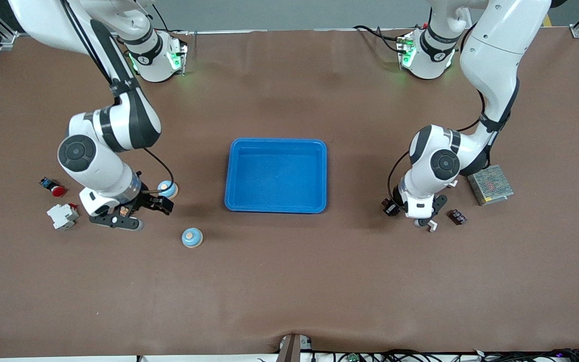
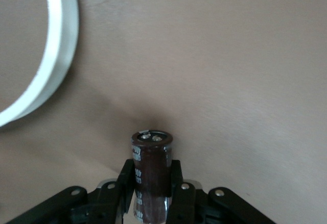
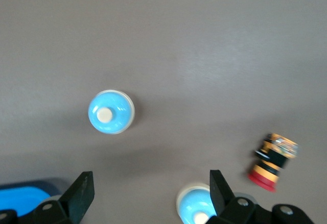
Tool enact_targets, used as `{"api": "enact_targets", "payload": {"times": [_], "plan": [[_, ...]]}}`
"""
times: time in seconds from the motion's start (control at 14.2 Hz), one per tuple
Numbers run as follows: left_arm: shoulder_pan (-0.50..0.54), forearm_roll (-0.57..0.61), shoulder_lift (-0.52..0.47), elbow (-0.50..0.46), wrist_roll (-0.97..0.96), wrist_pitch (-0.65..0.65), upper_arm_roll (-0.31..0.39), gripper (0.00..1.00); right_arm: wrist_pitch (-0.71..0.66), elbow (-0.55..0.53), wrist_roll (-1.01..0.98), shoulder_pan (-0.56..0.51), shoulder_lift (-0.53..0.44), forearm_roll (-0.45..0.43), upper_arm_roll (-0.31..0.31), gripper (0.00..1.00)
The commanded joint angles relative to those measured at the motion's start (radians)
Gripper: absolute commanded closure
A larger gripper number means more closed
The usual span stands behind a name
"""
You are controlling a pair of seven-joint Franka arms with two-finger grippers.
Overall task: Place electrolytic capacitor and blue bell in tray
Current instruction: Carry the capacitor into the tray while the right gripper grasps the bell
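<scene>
My left gripper (image 2: 152,171) is shut on the electrolytic capacitor (image 2: 152,155), a dark brown cylinder with a silver end. In the front view this gripper (image 1: 425,223) is low over the table toward the left arm's end and hides the capacitor. Two blue bells show: one (image 1: 192,237) (image 3: 111,112) nearer the front camera, the other (image 1: 168,189) (image 3: 196,211) beside the right arm's hand. My right gripper (image 1: 136,211) (image 3: 149,183) hangs open over the table between them, holding nothing. The bright-blue tray (image 1: 276,142) sits in the middle with nothing in it; its corner (image 3: 20,198) shows.
A red push button (image 1: 54,187) (image 3: 271,163) and a white breaker (image 1: 62,216) lie toward the right arm's end. A grey perforated box (image 1: 490,184) and a small dark part (image 1: 456,216) lie beside the left gripper. A white curved strip (image 2: 56,55) crosses the left wrist view.
</scene>
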Motion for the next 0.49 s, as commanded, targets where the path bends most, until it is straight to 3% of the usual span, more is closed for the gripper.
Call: {"api": "enact_targets", "payload": {"times": [0.0,0.21,0.42], "plan": [[-0.041,0.008,-0.078,0.002,-0.035,-0.071,0.000,1.00,0.049,0.067,0.021,0.027,0.104,0.068,-0.004,0.00],[-0.115,0.008,-0.149,0.048,-0.085,-0.225,-0.002,1.00,0.133,0.112,0.031,0.053,0.205,0.078,-0.006,0.00],[-0.242,0.006,-0.140,0.124,-0.247,-0.329,-0.002,1.00,0.130,0.201,0.051,0.068,0.282,0.076,-0.004,0.00]]}}
